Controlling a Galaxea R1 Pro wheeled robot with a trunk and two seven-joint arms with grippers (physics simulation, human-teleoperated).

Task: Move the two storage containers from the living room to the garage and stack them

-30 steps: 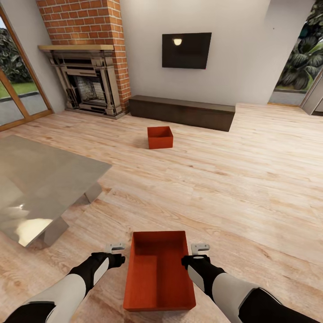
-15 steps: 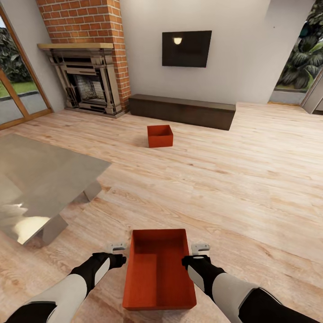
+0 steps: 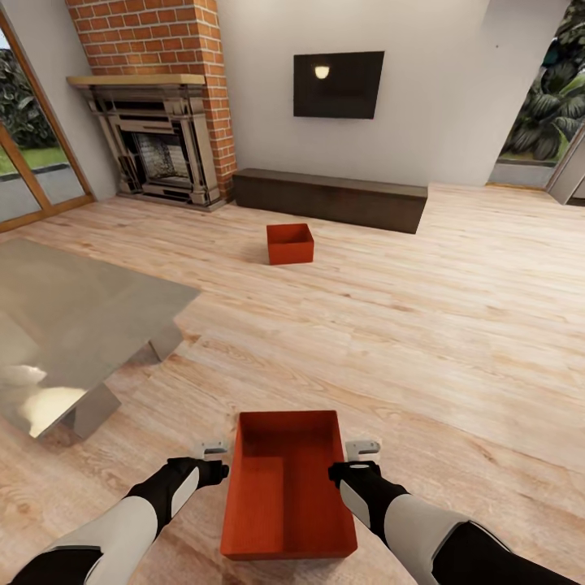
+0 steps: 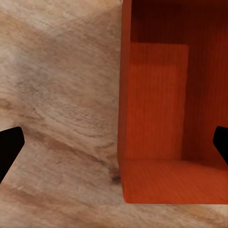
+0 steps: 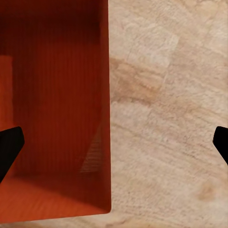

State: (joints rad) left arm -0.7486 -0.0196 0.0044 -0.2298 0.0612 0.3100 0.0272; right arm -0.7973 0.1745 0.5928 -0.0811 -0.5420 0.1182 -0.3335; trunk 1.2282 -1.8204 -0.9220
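Near orange-red open-top rectangular storage bin (image 3: 288,486) sits on light wood plank floor (image 3: 422,325) between both arms. Left gripper (image 3: 210,460) jaws spread wide, straddling the bin's left wall; right gripper (image 3: 360,457) likewise spread over the right wall. Second identical orange-red bin (image 3: 290,244) sits far ahead near dark low bench (image 3: 331,197).

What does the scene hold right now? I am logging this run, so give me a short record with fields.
room: living room, light wood floor
near container: on the floor between both grippers, open top, empty
far container: on the floor before the dark bench
left gripper: open, straddling the near container's left wall
right gripper: open, straddling its right wall
grey table: left of the robot
fireplace: far left
TV: on the wall
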